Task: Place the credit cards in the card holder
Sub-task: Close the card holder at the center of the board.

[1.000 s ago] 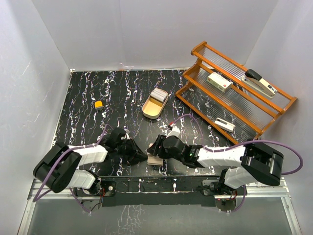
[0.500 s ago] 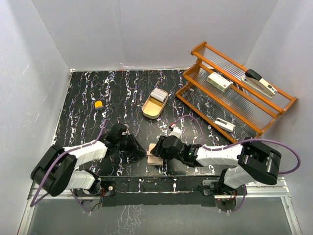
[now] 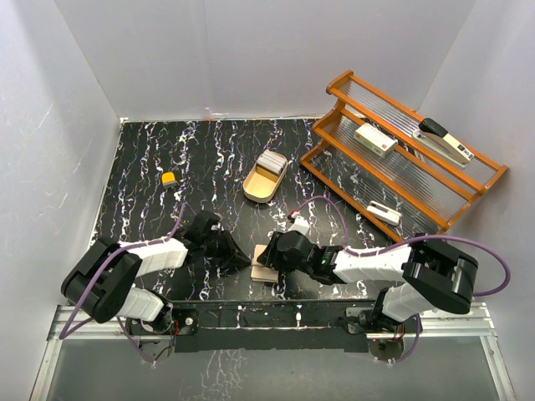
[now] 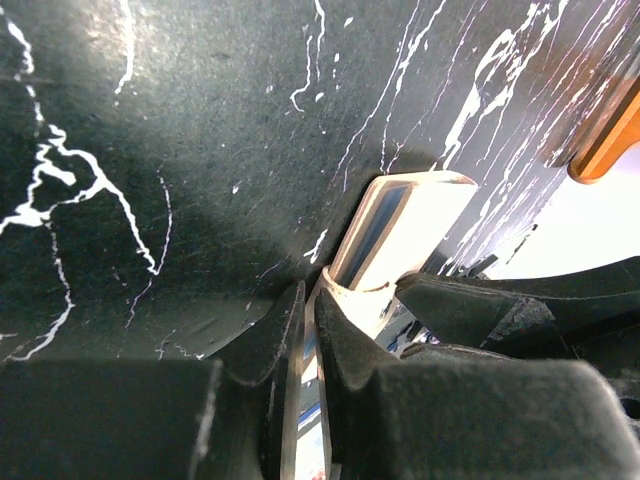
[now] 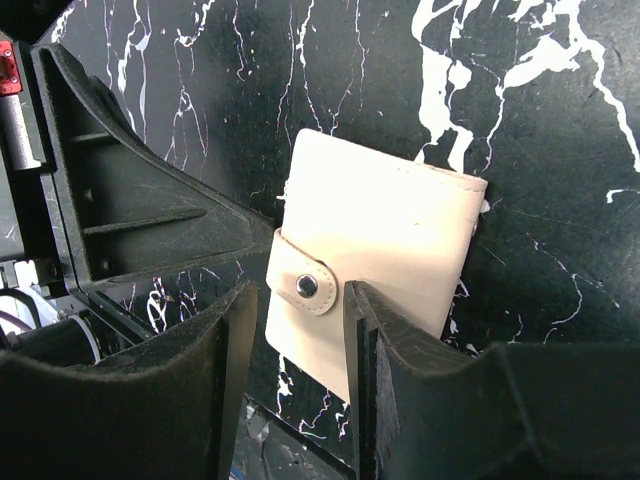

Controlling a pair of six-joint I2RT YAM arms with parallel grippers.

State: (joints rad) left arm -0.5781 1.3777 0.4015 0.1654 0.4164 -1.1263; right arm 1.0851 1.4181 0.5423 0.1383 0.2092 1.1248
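The tan card holder is lying closed at the near edge of the black marbled table, between the two arms, its snap tab fastened. The right hand is hanging over it with its fingers apart, one on each side of the tab and not pinching it; the right finger is sitting over the holder's face.

The left hand is reaching in from the left, with its tip touching the holder's left edge in the right wrist view. Its fingers are drawn almost together, with no credit card between them. They are pointing straight at the holder's side.

Further back, the credit cards are sitting stacked in a gold oval tray, well apart from both hands. A wooden rack is standing at the right, carrying a stapler and a white box.
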